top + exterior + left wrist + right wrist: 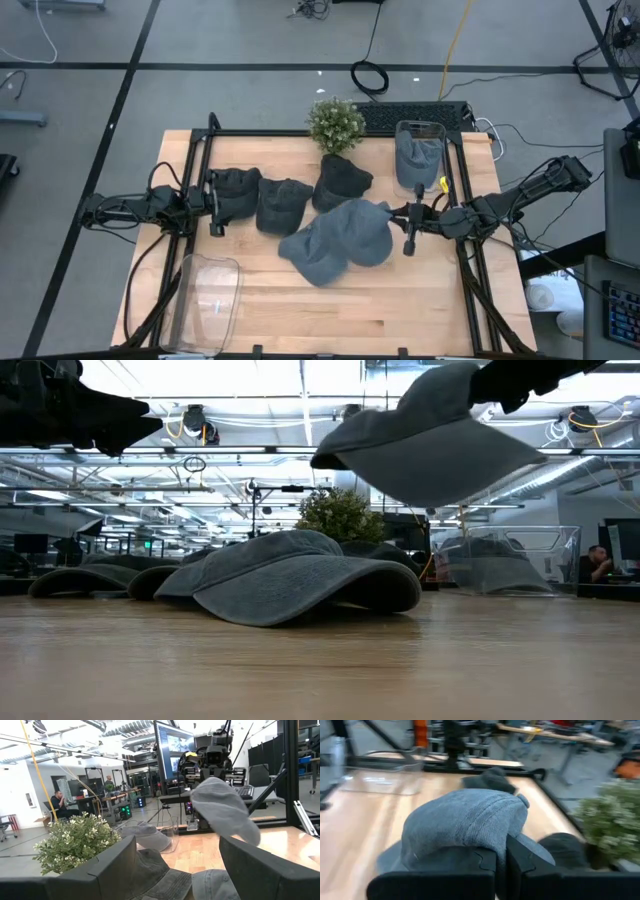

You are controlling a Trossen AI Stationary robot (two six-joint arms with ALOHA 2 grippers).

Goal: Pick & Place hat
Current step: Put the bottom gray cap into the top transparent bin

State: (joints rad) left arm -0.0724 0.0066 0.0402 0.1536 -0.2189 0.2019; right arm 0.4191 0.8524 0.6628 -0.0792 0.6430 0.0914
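A grey hat (352, 228) is gripped by the right gripper (408, 216) and carried clear of the table (400, 300), over its middle and a little toward the right side. In the right wrist view the two fingers (470, 870) are seen pressed together on the cloth, with the crown bulging out ahead of them. From the low view the hat (430, 440) is shown hanging in the air, brim drooping, well above a second hat (290, 575) lying flat on the wood.

Three more caps (285, 200) are lined up across the back of the table, between the left arm and a small plant (335, 122). The left gripper (213, 203) is held at the left side, over the nearest of those caps, its fingers (115, 865) spread apart with nothing between them.

A clear bin (420, 155) with a hat inside is stood at the back right. Another clear bin (205, 300) is stood upright at the front left.
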